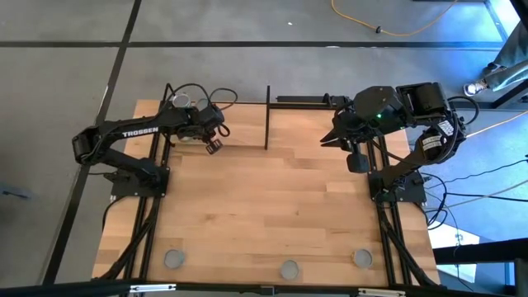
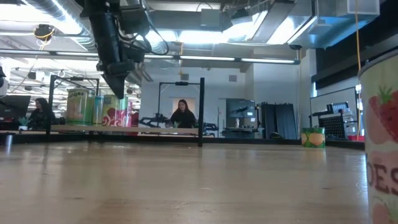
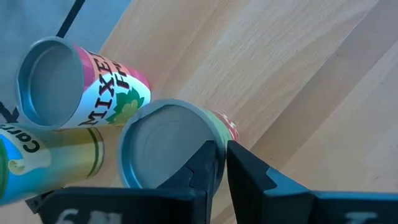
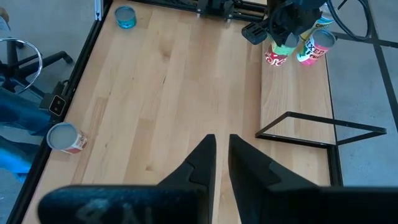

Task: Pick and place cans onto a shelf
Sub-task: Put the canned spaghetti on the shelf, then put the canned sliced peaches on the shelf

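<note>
Three cans stand on their bases at the left end of the shelf point(image 1: 239, 136): a red-labelled can point(image 3: 165, 146), a pink and green can point(image 3: 106, 81) and a yellow can point(image 3: 56, 152). My left gripper point(image 3: 222, 155) points steeply down over the red can. Its fingers stand a narrow gap apart, one finger over the grey top and one just outside the rim. In the low view the left gripper point(image 2: 118, 84) hangs over the cans point(image 2: 115, 112). My right gripper point(image 4: 222, 146) waits high above the table's right side, slightly open and holding nothing. My left gripper comes from above at the red can's rim point(image 3: 219, 127), on the side away from the other two cans. One fingertip point(image 3: 208, 155) covers the rim there, so I cannot tell whether it touches. The can stands upright on the shelf plank.
Three cans stand along the table's near edge point(image 1: 173, 259), point(image 1: 289, 269), point(image 1: 361, 258); the strawberry-labelled one point(image 2: 379, 137) looms close in the low view. Black upright rods point(image 1: 266, 115) frame the shelf. The middle of the table point(image 1: 272, 198) is bare wood. People sit beyond the table.
</note>
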You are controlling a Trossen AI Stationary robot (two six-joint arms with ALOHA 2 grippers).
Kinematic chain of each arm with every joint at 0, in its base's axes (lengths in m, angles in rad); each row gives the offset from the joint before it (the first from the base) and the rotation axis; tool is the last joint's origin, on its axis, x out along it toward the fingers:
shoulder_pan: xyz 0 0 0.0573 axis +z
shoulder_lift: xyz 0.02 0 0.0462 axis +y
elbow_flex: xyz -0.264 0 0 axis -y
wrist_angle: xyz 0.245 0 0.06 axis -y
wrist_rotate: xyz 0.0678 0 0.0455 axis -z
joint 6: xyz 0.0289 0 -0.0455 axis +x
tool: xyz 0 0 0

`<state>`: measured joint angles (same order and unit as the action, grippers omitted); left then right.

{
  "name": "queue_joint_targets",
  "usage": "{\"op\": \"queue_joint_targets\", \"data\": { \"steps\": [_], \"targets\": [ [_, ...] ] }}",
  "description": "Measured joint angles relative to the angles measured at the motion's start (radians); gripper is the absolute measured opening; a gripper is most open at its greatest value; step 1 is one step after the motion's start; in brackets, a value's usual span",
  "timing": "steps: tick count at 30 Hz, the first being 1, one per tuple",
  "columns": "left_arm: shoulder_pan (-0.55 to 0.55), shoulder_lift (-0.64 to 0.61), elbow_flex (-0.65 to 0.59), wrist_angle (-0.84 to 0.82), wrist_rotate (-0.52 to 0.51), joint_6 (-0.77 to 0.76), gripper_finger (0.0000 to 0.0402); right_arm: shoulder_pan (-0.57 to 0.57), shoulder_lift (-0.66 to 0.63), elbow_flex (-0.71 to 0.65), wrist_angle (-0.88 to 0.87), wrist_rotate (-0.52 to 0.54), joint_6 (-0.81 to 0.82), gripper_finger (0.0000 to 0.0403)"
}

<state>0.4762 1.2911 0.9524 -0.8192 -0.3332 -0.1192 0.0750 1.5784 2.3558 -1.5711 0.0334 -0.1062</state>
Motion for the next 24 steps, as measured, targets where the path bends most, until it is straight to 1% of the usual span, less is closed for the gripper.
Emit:
{"op": "queue_joint_targets", "data": {
  "steps": [3,9,12,17,20,24],
  "targets": [
    [0.003,0.0,0.0,-0.001,-0.024,0.0,0.0038,0.0,0.0,0.0,0.0,0.0,0.0,0.0045],
    [0.002,-0.006,0.011,-0.013,-0.024,-0.005,0.0036,0.0,0.0,0.0,0.0,0.0,-0.007,0.0045],
    [-0.005,-0.016,0.053,-0.022,-0.026,-0.006,0.0038,0.0,-0.001,0.0,0.0,0.0,-0.006,0.0045],
    [-0.018,-0.033,0.158,-0.075,-0.02,-0.007,0.0035,0.0,-0.003,0.0,0.0,0.0,-0.004,0.0045],
    [-0.045,-0.044,0.226,-0.121,0.017,-0.008,0.0035,0.0,-0.005,0.0,0.0,0.0,-0.005,0.0045],
    [-0.112,-0.061,0.324,-0.17,0.126,-0.007,0.0035,0.0,-0.034,-0.001,0.0,-0.008,0.026,0.0045]
  ]
}}
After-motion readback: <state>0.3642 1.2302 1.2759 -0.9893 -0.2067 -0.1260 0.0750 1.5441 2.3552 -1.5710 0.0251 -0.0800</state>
